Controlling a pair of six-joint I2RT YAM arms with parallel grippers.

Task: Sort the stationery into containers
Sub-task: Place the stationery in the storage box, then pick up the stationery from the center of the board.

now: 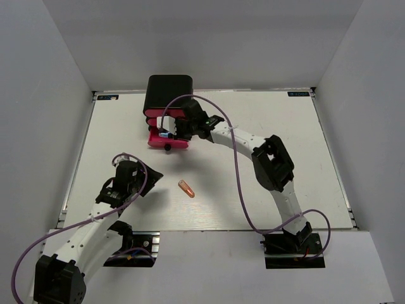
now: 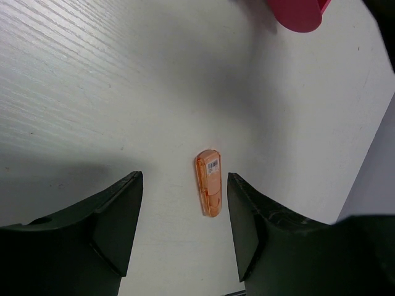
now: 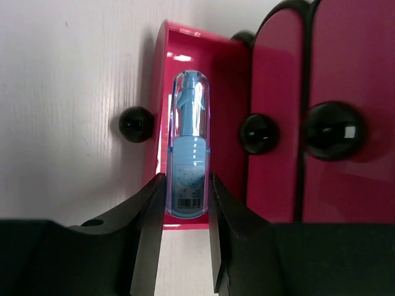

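An orange capsule [image 1: 186, 188] lies flat on the white table; in the left wrist view the orange capsule [image 2: 208, 182] sits just ahead of my left gripper [image 2: 184, 177], which is open and touches nothing. The left gripper [image 1: 150, 175] hovers to the capsule's left. My right gripper [image 3: 187, 177] is shut on a light blue capsule [image 3: 189, 142], holding it lengthwise over the pulled-out pink-red bottom drawer [image 3: 157, 123]. From above, that right gripper [image 1: 172, 134] is at the drawer [image 1: 158, 143], in front of the black cabinet [image 1: 169, 88].
Two more pink-red drawers [image 3: 278, 80] with black round knobs [image 3: 260, 133] are closed above the open one. The open drawer's own knob [image 3: 136, 123] points toward the table front. A purple cable [image 1: 235, 164] loops over the right arm.
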